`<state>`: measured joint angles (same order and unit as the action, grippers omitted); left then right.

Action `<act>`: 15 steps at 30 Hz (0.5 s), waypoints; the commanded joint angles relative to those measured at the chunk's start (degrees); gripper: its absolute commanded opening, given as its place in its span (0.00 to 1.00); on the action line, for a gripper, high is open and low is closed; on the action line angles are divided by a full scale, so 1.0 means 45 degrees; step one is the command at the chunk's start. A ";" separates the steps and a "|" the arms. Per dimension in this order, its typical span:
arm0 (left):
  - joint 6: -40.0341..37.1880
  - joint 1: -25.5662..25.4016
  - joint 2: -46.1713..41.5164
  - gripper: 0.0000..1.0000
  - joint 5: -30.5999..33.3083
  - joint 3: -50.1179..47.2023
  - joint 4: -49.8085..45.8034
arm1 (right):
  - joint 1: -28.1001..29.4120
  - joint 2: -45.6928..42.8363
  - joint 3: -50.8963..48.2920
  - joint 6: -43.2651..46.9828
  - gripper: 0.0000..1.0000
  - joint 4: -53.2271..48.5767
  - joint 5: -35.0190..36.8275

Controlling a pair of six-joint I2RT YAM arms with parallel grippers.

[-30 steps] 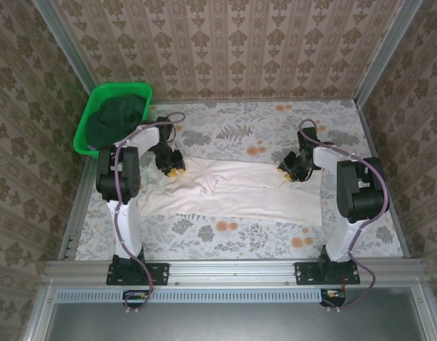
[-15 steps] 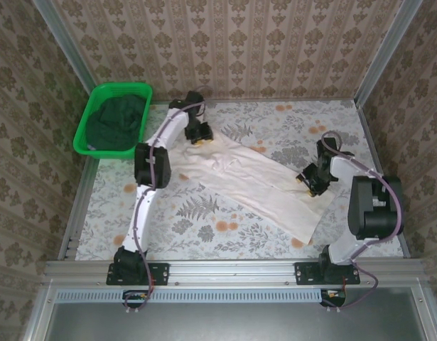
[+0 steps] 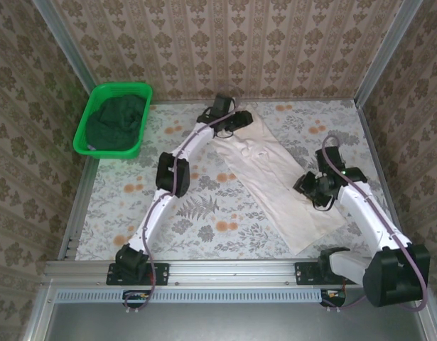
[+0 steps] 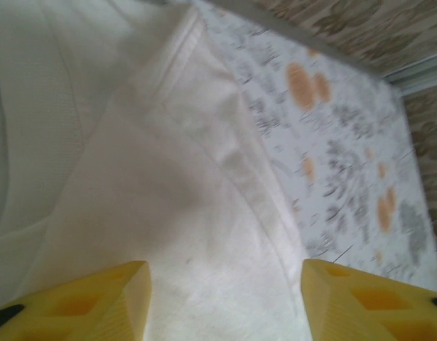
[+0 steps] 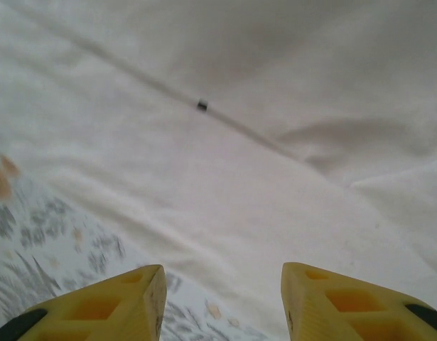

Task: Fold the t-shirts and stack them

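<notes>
Table (image 3: pixel 204 213) covered in a floral print cloth with grey leaves and orange blooms. It is boxed in by walls (image 3: pixel 275 50) of brown damask wallpaper, with an aluminium rail (image 3: pixel 232 268) along the near edge where both arm bases sit. Bright green basket (image 3: pixel 82 145) at the far left corner, with the dark green t-shirt (image 3: pixel 115 121) bunched inside it, well apart from both grippers. The cream t-shirt (image 3: pixel 275 177) lies spread on the table right of centre. Its long axis runs diagonally, neck end pointing to the far wall near the middle, hem end toward the near right. The left arm is stretched far out, and the left gripper (image 3: pixel 243 118) is over the far neck end of the cream shirt. In the left wrist view its yellow fingers (image 4: pixel 97 302) stand well apart with nothing between them, and a ribbed collar edge and seam lie below. The right gripper (image 3: pixel 308 190) is at the shirt's right edge about midway along. In the right wrist view its fingers (image 5: pixel 111 309) are apart and hold nothing, with flat cloth and its edge on the floral table below. A small black mark (image 5: pixel 202 106) sits on a crease in the cloth. Whether the tips touch the cloth is unclear.
</notes>
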<state>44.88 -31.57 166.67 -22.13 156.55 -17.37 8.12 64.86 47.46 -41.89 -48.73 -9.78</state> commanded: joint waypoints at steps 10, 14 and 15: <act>-0.0485 0.0037 -0.5478 0.96 0.1741 -0.1828 -0.2571 | 0.1792 0.1782 -0.0590 0.1602 0.45 0.1074 -0.1767; -0.1633 0.0072 -0.8664 0.97 0.3297 -0.4802 -0.4874 | 0.1819 0.3583 -0.0558 0.1276 0.43 0.2376 -0.2067; -0.1728 0.0048 -0.9561 0.96 0.3844 -0.6013 -0.5276 | 0.1844 0.4159 -0.0491 0.1152 0.43 0.2599 -0.2084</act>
<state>42.30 -31.68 134.04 -12.12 136.03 -31.90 16.08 79.37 45.63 -35.11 -41.93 -17.02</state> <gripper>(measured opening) 0.964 0.431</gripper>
